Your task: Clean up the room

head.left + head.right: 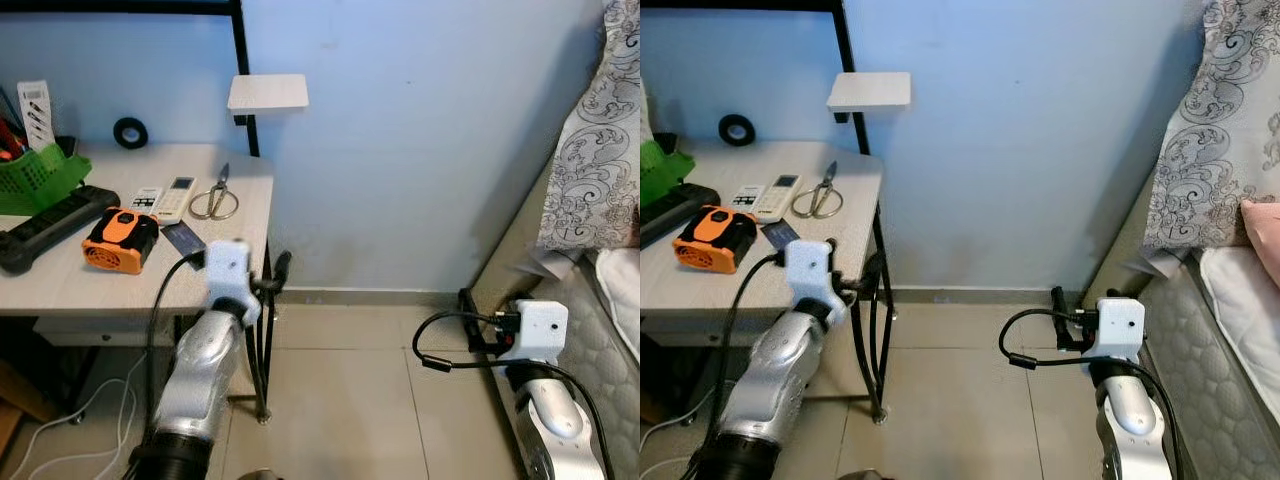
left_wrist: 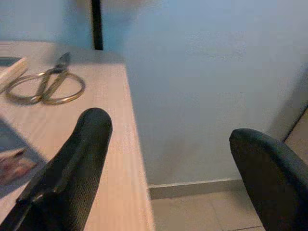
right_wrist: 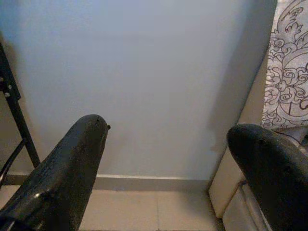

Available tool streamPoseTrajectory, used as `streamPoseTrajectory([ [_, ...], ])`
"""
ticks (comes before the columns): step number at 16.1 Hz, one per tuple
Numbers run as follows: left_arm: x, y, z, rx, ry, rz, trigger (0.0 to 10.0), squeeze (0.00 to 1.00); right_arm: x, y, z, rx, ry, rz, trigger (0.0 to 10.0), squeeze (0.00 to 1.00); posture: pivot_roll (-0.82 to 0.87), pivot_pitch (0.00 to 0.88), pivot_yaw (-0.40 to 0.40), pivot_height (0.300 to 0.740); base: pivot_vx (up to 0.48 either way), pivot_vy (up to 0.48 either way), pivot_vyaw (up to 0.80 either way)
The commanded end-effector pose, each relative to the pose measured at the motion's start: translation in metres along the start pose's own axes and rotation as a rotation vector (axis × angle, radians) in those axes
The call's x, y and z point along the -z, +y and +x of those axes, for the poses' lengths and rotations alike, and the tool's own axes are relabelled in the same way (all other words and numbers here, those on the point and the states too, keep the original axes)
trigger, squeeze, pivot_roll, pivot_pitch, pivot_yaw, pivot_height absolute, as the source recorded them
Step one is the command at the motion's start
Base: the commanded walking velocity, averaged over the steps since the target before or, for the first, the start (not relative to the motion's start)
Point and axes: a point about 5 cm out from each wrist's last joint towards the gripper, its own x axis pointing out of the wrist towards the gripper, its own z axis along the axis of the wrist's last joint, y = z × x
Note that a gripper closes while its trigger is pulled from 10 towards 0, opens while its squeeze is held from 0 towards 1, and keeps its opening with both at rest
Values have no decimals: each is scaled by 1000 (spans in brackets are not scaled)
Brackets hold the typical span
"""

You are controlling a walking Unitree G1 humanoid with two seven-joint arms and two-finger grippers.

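Observation:
A light wooden table (image 1: 90, 285) stands at the left against the blue wall. On it lie metal scissors (image 1: 215, 198), two white remotes (image 1: 178, 197), an orange and black device (image 1: 120, 240), a dark flat printed card, a black power strip (image 1: 50, 225), a green basket (image 1: 35, 175) and a roll of black tape (image 1: 130, 132). My left gripper (image 2: 171, 130) is open at the table's right front corner, one finger over the tabletop, with the scissors (image 2: 43, 86) ahead of it. Over the tiled floor beside the bed, my right gripper (image 3: 168, 127) is open and holds nothing.
A bed with a patterned cover (image 1: 600, 160) and a quilted mattress (image 1: 610, 350) fills the right side. A small white shelf (image 1: 267, 92) sticks out from the black frame above the table. White cables (image 1: 60, 440) lie under the table. Tiled floor (image 1: 350, 400) lies between table and bed.

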Motion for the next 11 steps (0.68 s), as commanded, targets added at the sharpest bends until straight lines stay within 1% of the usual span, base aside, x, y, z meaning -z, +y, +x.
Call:
streamPoseTrajectory([
  [1, -2, 2, -5, 1, -7, -3, 10000, 0, -1, -3, -2, 22, -7, 27, 10000, 153, -37, 0, -18, 740, 0, 0, 0],
  [2, 8, 1, -28, 54, 36, 15, 10000, 0, 3, 1, -23, 26, 0, 39, 10000, 157, -36, 0, -28, 740, 0, 0, 0],
  [3, 11, -1, -32, 87, 62, 33, 10000, 0, 7, 2, -29, 15, 14, 36, 10000, 161, -36, 0, -31, 740, 0, 0, 0],
  [4, 15, -17, -41, 212, 86, 83, 10000, 0, 14, 0, -41, -16, 40, -22, 10000, 165, -48, 0, -34, 740, 0, 0, 0],
  [5, 13, -20, -47, 203, 82, 56, 10000, 0, 17, -11, -49, 11, 71, -8, 10000, 161, -59, 0, -42, 740, 0, 0, 0],
  [6, 8, -16, -50, 199, 74, 51, 10000, 0, 15, -12, -51, 11, 77, -12, 10000, 149, -60, 0, -46, 740, 0, 0, 0],
  [7, 4, -11, -54, 214, 59, 87, 10000, 0, 14, -10, -52, -6, 80, -17, 10000, 149, -59, 0, -51, 740, 0, 0, 0],
  [8, 5, 0, -56, 179, 74, 67, 10000, 0, 13, -8, -51, -20, 81, -14, 10000, 137, -51, 0, -59, 740, 0, 0, 0],
  [10, 3, -7, -52, 177, 73, 52, 10000, 0, 8, -6, -42, -19, 69, 6, 10000, 129, -46, 0, -62, 740, 0, 0, 0],
  [11, 2, -6, -52, 175, 72, 53, 10000, 0, 7, -5, -40, -21, 66, 15, 10000, 129, -44, 0, -61, 740, 0, 0, 0],
])
